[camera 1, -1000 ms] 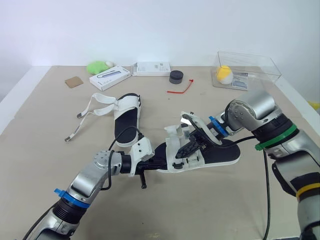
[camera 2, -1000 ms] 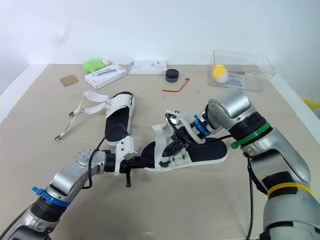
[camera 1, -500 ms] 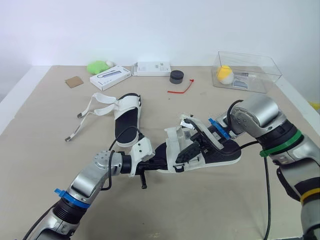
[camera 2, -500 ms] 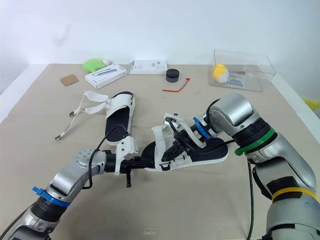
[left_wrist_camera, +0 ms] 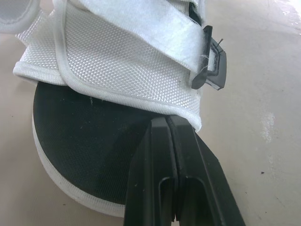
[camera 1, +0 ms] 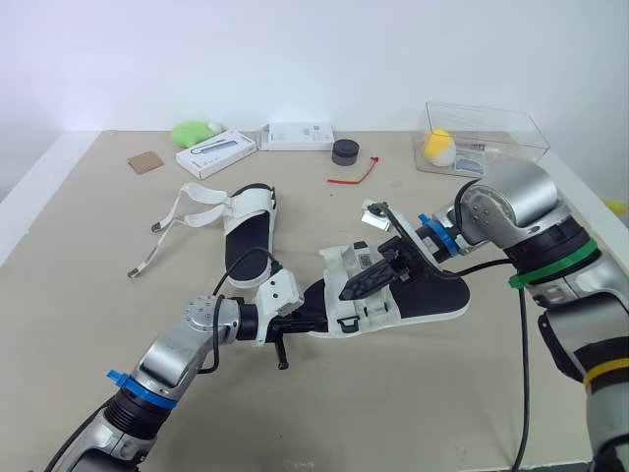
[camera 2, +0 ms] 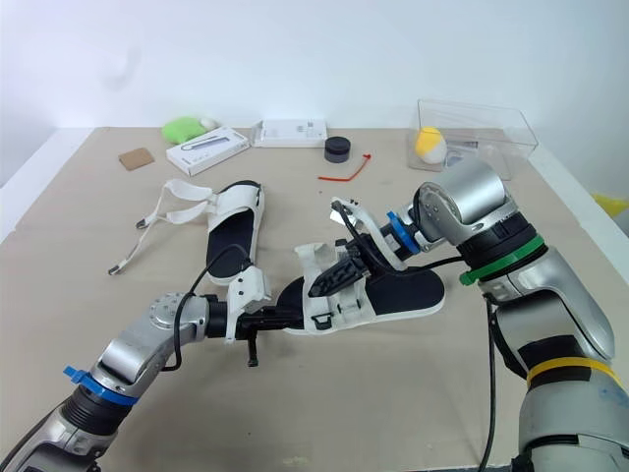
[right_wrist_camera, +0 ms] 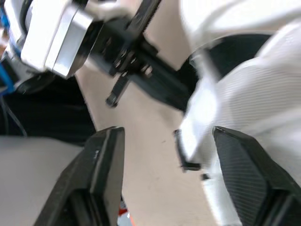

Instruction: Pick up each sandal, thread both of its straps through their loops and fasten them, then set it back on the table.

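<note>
Sandal (camera 1: 432,293) insole lies under clenched left fingers (left_wrist_camera: 157,160), wrist view shows; right fingers (right_wrist_camera: 106,165) released, spread wide.

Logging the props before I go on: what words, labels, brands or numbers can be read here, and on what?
No text is readable.
White box with a product picture: print too small to read.
Second, flatter white box: dark print too small to read.
Paper in the clear container: too small to read.
Nearer sandal and far sandal: no lettering seen.
</note>
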